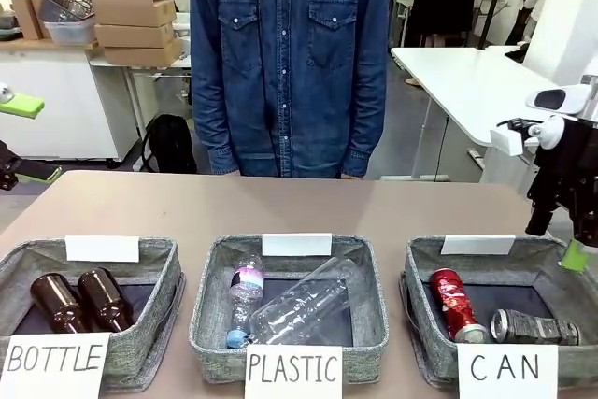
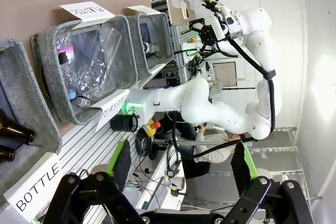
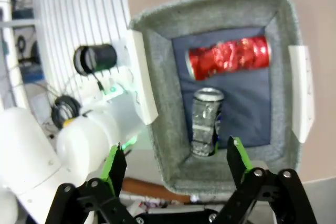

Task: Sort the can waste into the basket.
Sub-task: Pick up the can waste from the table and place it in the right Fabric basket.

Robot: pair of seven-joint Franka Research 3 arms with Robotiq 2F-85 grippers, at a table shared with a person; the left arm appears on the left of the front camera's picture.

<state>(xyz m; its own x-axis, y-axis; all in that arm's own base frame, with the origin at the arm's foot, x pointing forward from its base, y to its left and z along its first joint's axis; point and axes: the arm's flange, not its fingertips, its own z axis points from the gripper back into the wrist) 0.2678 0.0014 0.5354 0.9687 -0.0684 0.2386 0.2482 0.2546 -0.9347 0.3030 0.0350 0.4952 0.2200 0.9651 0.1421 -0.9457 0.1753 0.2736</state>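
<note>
Table (image 1: 299,198) with three baskets in a row, as I see it from the front. The CAN basket (image 1: 425,268) stands at my right end; beside it the PLASTIC basket (image 1: 210,287) holds clear bottles (image 1: 304,306), and the BOTTLE basket (image 1: 19,263) at my left holds two brown bottles (image 1: 79,301).

Inside the CAN basket lie both cans, apart from each other on the dark floor: the red can (image 1: 454,304) toward the basket's left half, the grey can (image 1: 534,327) toward its right, near the wall. My right wrist camera looks straight down on them.

Right gripper (image 1: 567,231): above the basket's right edge, jaws spread wide, nothing between the green pads (image 3: 235,156); the grey can lies below them, free. Left gripper (image 2: 181,163): jaws likewise spread and empty, off to the left, well away from the baskets.

I judge the sorting done: no can is left on the table, and only pulling the right arm clear remains.
</note>
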